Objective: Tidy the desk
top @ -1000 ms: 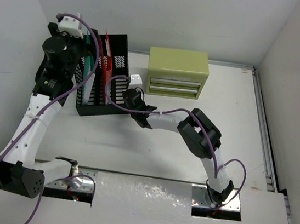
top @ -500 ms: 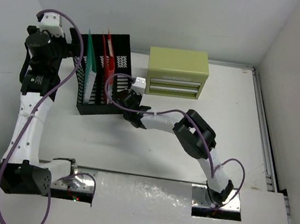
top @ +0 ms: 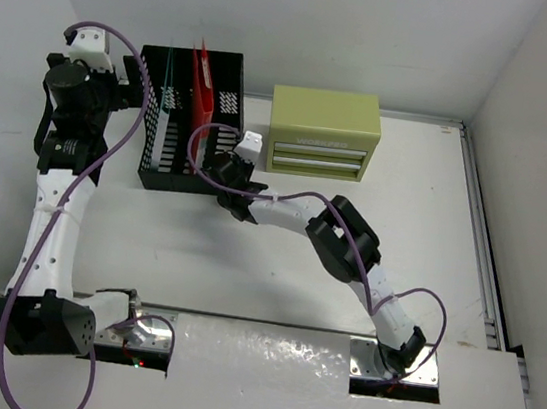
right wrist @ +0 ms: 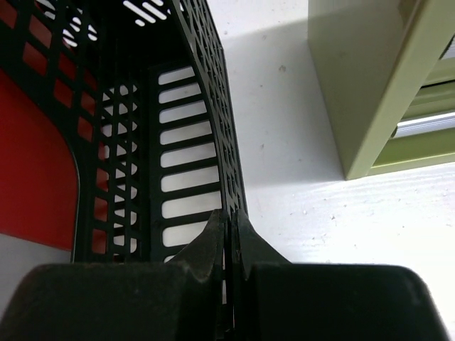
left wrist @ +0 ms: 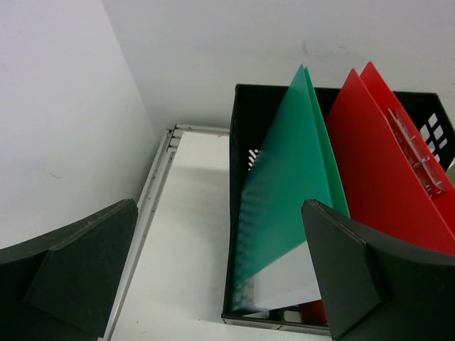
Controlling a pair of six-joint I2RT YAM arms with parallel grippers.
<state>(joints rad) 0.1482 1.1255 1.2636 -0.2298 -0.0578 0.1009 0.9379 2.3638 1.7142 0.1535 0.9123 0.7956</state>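
The desk (top: pixel 244 271) is a white tabletop with grey rails. A black mesh file rack (top: pixel 171 181) stands at its back left, holding a green folder (top: pixel 166 100) and a red folder (top: pixel 202 94). My right gripper (top: pixel 225 173) is shut on the rack's right wall (right wrist: pixel 206 92), which sits pinched between its fingertips (right wrist: pixel 229 220). My left gripper (left wrist: pixel 219 206) hangs open above the rack's left side, nothing between its fingers. Below it stand the green folder (left wrist: pixel 291 185) and the red folder (left wrist: pixel 384 170), upright in the rack (left wrist: pixel 242 121).
An olive-green drawer box (top: pixel 324 130) stands just right of the rack, close to my right gripper and also seen as the box (right wrist: pixel 362 78). White walls close in the desk at the left and back. A grey rail (left wrist: pixel 153 192) runs along the left edge.
The rack has slid back, turning square to the wall, with my right gripper holding its wall. My left arm has drawn back to the left, off the folders.
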